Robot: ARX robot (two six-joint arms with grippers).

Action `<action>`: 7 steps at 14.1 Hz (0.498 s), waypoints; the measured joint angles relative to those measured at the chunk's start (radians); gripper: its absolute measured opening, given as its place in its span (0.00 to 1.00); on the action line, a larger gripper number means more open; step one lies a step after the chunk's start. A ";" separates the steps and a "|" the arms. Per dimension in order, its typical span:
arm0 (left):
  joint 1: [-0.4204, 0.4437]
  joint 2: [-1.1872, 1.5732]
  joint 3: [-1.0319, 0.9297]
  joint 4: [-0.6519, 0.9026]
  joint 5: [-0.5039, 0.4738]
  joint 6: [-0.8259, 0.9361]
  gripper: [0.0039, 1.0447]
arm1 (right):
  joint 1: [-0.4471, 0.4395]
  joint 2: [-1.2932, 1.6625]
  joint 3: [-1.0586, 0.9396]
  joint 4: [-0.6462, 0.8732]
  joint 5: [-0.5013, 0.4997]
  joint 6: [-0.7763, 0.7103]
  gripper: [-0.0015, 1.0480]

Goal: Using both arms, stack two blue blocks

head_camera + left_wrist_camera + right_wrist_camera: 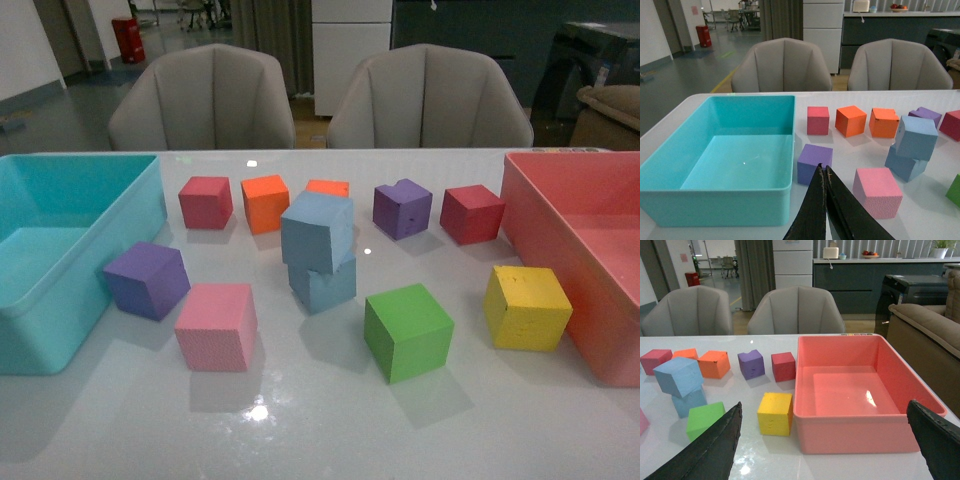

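Sitting near the middle of the white surface (330, 430) in the front view, the upper blue block (318, 231) rests tilted and skewed on the lower blue block (324, 283), with a pink cube (216, 326) and a green cube (407, 331) nearer the camera; neither arm shows here. From the left wrist view, the left gripper (823, 172) has its jaws pressed together on nothing, hanging over the surface just in front of a purple cube (813, 163) and beside the teal bin (715, 200), the stacked pair well off to one side. From the right wrist view, the right gripper (825, 412) has its jaws spread wide and empty, facing the red bin (860, 432) and a yellow cube (775, 413).
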 joint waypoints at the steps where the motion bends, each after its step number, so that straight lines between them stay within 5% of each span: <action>1: 0.000 -0.056 0.000 -0.048 0.001 0.000 0.01 | 0.000 0.000 0.000 0.000 0.000 0.000 0.94; 7: 0.000 -0.256 0.000 -0.241 0.001 0.000 0.01 | 0.000 0.000 0.000 0.000 0.000 0.000 0.94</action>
